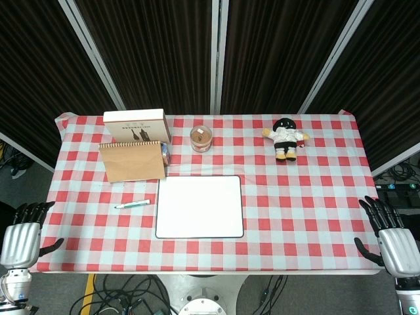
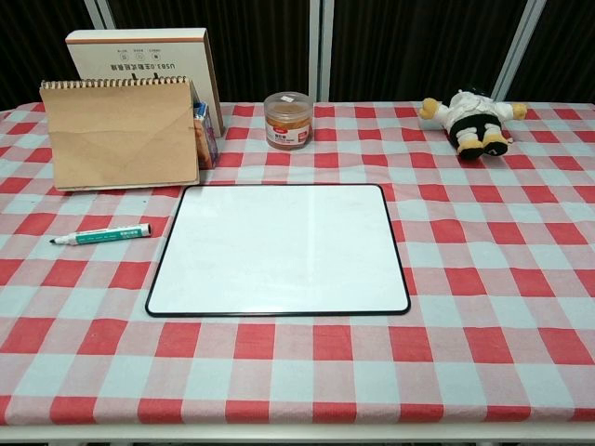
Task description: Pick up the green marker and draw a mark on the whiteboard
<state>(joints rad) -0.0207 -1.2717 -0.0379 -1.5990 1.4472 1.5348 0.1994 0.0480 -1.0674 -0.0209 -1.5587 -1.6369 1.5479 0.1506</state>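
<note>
The green marker [image 1: 133, 204] [image 2: 100, 235] lies flat on the checked cloth, just left of the whiteboard [image 1: 199, 206] [image 2: 278, 249], its tip pointing left. The board is blank and lies flat in the middle of the table. My left hand [image 1: 25, 235] hangs off the table's near left corner, fingers spread, holding nothing. My right hand [image 1: 390, 237] is off the near right corner, also spread and empty. Both hands are well away from the marker and show only in the head view.
A brown spiral notebook [image 1: 132, 161] [image 2: 119, 135] leans against a white box [image 1: 136, 125] [image 2: 141, 53] at the back left. A small jar [image 1: 201, 138] [image 2: 288, 120] stands behind the board. A plush doll [image 1: 285, 138] [image 2: 469, 117] lies at the back right.
</note>
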